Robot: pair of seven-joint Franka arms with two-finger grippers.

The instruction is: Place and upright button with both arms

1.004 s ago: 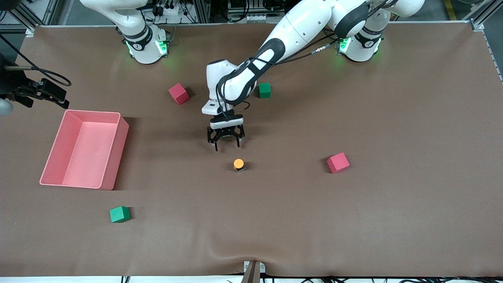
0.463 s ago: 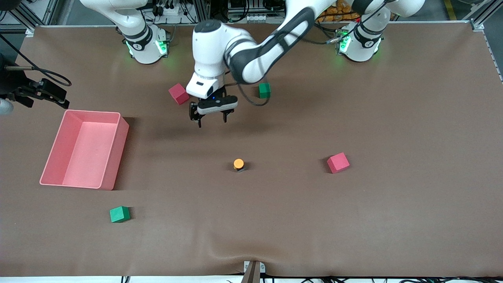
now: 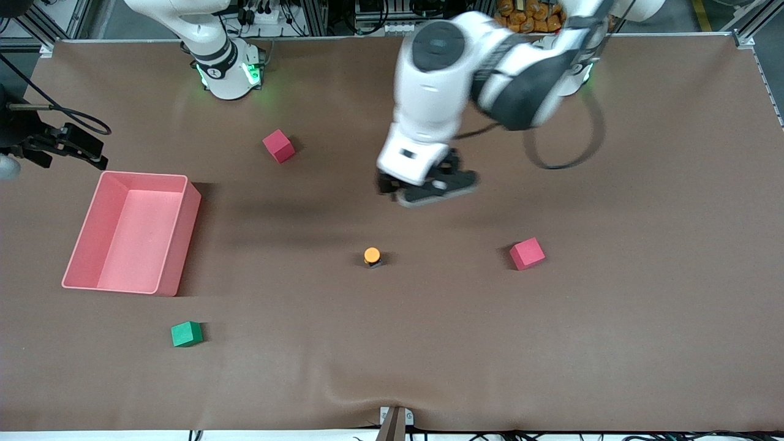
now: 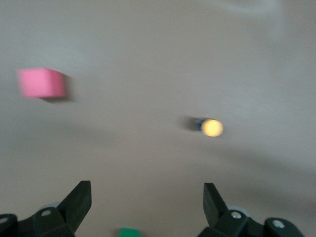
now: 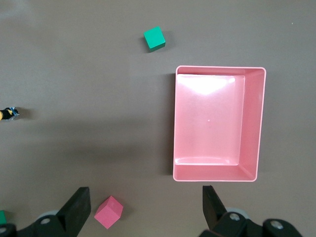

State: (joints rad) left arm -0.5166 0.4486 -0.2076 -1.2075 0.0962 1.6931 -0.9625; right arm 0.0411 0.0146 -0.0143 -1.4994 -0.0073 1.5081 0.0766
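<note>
— Left gripper (image 3: 427, 191)?
— Up in the air over bare table (image 3: 643, 306), fingers (image 4: 79, 200) spread wide, nothing between them; the button (image 3: 372, 255) stood orange cap up mid-table, near a pink cube (image 3: 527, 253)
— Right gripper (image 5: 145, 207)?
— Jaws apart, empty, high over the pink bin (image 5: 217, 123); that arm waited; green cube (image 5: 154, 38) close by

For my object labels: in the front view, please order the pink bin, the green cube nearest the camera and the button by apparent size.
1. pink bin
2. green cube
3. button, orange cap up, clearly smaller than the cube
</note>
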